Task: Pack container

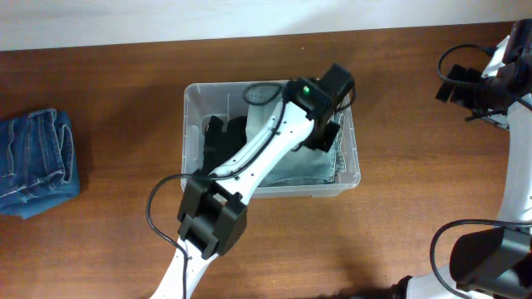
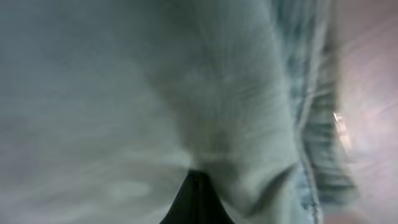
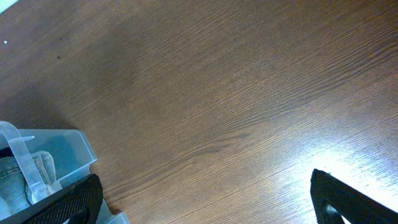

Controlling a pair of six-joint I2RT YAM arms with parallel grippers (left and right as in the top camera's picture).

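Observation:
The container [image 1: 189,124] is a clear plastic bin at the table's middle; its corner also shows in the right wrist view [image 3: 65,146]. It holds a dark garment [image 1: 223,139] on the left and a pale denim garment [image 1: 312,170] on the right. My left gripper [image 1: 327,133] reaches down into the bin's right half. In the left wrist view its fingers [image 2: 196,190] are closed together, and pale denim [image 2: 155,93] fills the frame and puckers around their tip. My right gripper [image 3: 205,199] is open and empty above bare table to the right of the bin; the overhead view shows it at the far right [image 1: 455,83].
A folded pair of blue jeans [image 1: 33,162] lies on the table at the far left. The left arm [image 1: 249,158] crosses over the bin from the front. Cables and the right arm stand at the right edge.

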